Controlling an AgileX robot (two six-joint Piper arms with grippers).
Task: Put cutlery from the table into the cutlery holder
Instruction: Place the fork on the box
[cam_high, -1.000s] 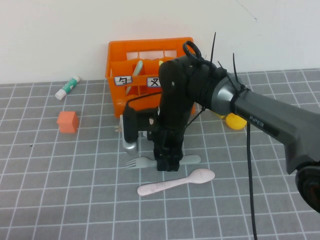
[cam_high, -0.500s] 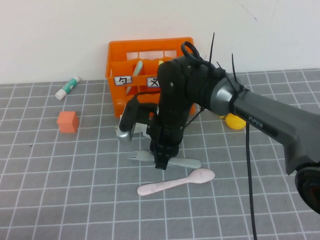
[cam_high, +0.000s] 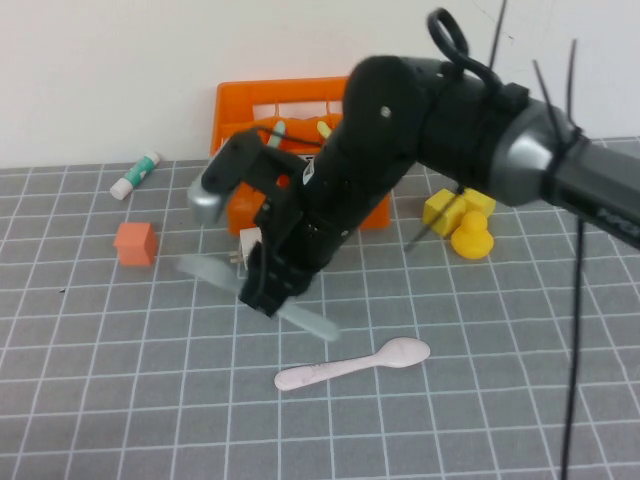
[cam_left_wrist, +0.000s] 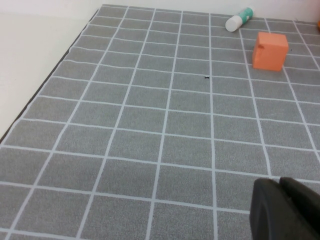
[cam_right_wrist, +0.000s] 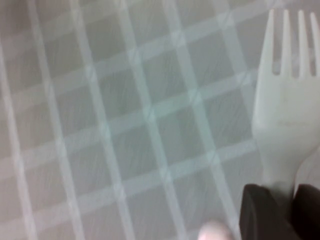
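Fork (cam_high: 215, 272) has left the worktop (cam_high: 100, 400), now clamped in the right claw (cam_high: 268, 290) mid-frame; spoon (cam_high: 352, 364) remains. Left claw (cam_left_wrist: 285, 210) parked, its opening indiscernible.

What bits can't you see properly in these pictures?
- Cutlery holder: high view, the right arm hides most of its front and labels.
- Fork: motion-blurred in the right gripper; handle blurred too.
- Left gripper: left wrist view, cut off by the edge.
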